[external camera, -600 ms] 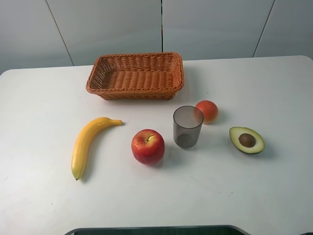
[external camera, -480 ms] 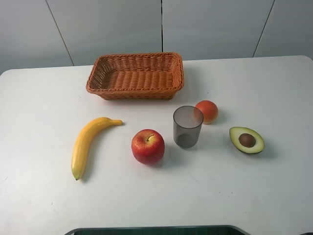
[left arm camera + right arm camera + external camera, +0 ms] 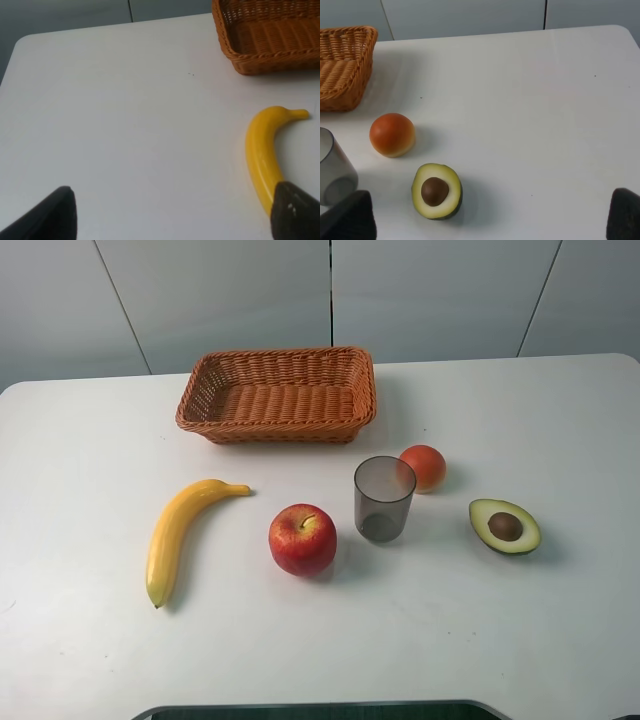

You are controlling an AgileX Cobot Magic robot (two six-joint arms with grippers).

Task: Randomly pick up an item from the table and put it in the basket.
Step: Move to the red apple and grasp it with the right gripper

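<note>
The left fingers point(image 3: 50, 217) are spread wide with nothing between them, and the right fingers point(image 3: 347, 220) are likewise spread and empty. Neither pair appears in the exterior high view. The apple point(image 3: 302, 539) rests on the surface point(image 3: 90, 440) near the middle, between the banana point(image 3: 178, 530) and the grey cup point(image 3: 384, 498), with the basket point(image 3: 277, 428) beyond it on the far side. Neither wrist view shows the apple: it lies past the banana from the left fingers and past the cup from the right fingers. It sits slightly left of centre, so the left arm is judged marginally nearer. The cup stands just beside the apple on the right arm's side and would obstruct that approach. The apple is round and has no long axis, so the closing direction is not critical. Its stem points upward, leaning slightly toward the cup side.
</note>
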